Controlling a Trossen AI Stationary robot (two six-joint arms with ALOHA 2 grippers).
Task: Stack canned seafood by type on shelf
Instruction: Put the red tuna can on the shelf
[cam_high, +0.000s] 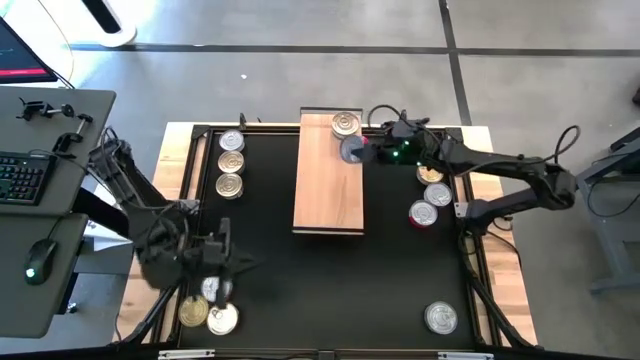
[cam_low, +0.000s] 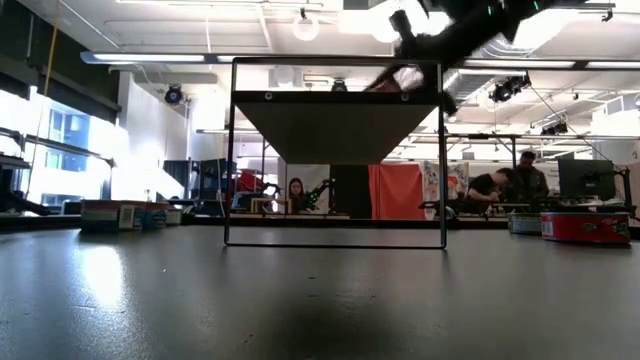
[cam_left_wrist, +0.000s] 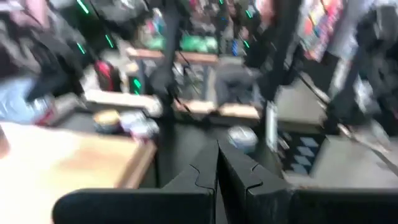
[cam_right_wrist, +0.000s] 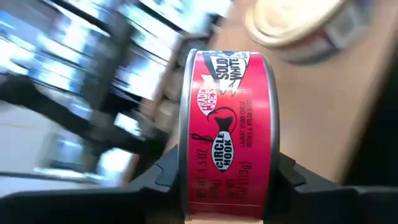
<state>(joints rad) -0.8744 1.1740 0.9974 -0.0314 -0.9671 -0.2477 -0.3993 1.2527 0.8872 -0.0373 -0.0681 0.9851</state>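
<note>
Red-labelled tin (cam_right_wrist: 227, 134): flat round can, silver rims, red side label w/ black fish logo and white lettering. Held level, clamped across its flat faces by right gripper (cam_right_wrist: 227, 180). In high view, same tin at approx. (cam_high: 353, 149), over right edge of shelf (cam_high: 328, 195) near far end, just beside a gold-lid tin (cam_high: 345, 123) lying flat on the board.

Shelf: long light-brown wooden board w/ visible grain, centre of black table (cam_high: 270, 280).

Other tins: three in a column (cam_high: 230, 162) left of shelf; three (cam_high: 431, 195) right of shelf, by right arm; one silver-lid tin (cam_high: 441, 318) near right front corner; cluster (cam_high: 209, 312) at left front.

Left gripper (cam_high: 222, 252): fingers pressed together, nothing between, above front-left cluster.
</note>
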